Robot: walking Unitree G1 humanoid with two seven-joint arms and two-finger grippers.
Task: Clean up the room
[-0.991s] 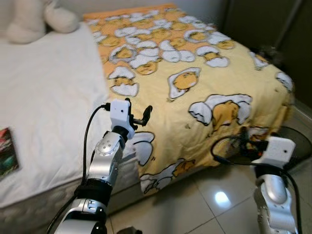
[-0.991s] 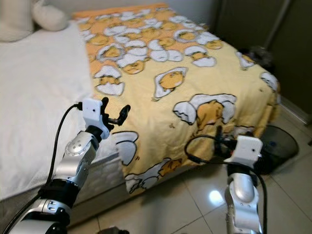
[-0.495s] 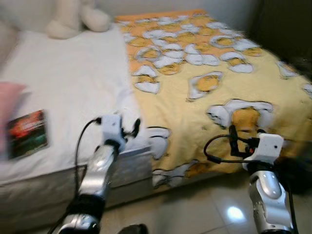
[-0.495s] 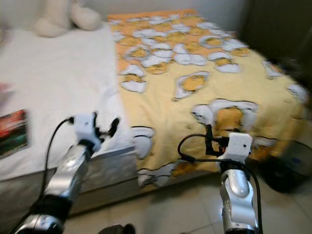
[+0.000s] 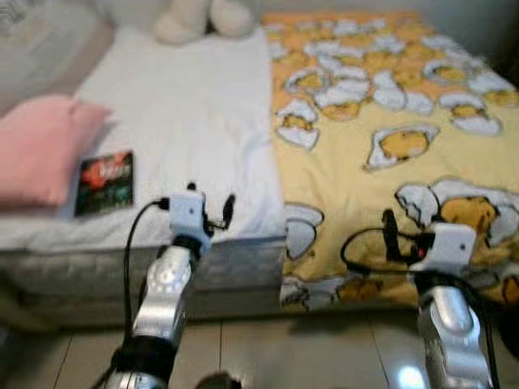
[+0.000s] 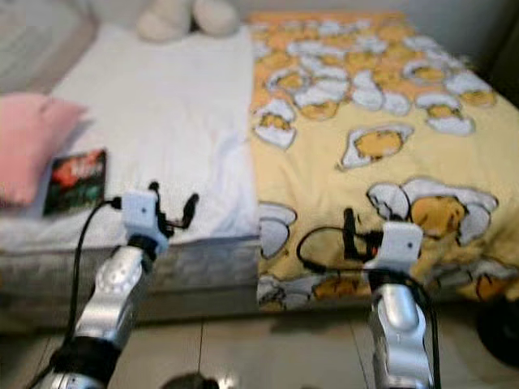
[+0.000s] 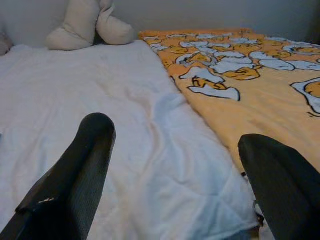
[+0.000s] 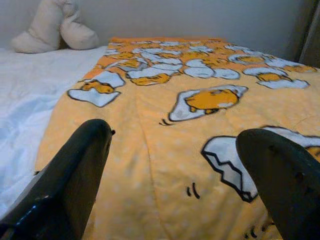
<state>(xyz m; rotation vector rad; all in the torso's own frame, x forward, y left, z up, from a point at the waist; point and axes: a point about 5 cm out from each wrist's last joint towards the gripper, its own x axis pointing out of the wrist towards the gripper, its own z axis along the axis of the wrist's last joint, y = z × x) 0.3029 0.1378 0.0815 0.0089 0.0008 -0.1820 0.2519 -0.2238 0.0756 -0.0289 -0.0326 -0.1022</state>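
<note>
bed [image 5: 203, 121] faced from near edge; approach step judged in hand. book [image 5: 105, 172] seen lying on white sheet at left, beside pink pillow [image 5: 40, 146]. left gripper [image 5: 212, 211] and right gripper [image 5: 397, 237] held spread wide, nothing gripped. next: left reach toward book is called for.

White sheet [image 5: 195, 121] bare mid-bed; book [image 5: 105, 172], pink pillow [image 5: 36, 146] crowd left edge

Right gripper [image 8: 172, 175], fingers spread wide, hovers over the yellow egg-print blanket [image 8: 165, 145]; white sheet [image 8: 30, 85] beside, cream plush toy [image 8: 55, 27] beyond.
</note>
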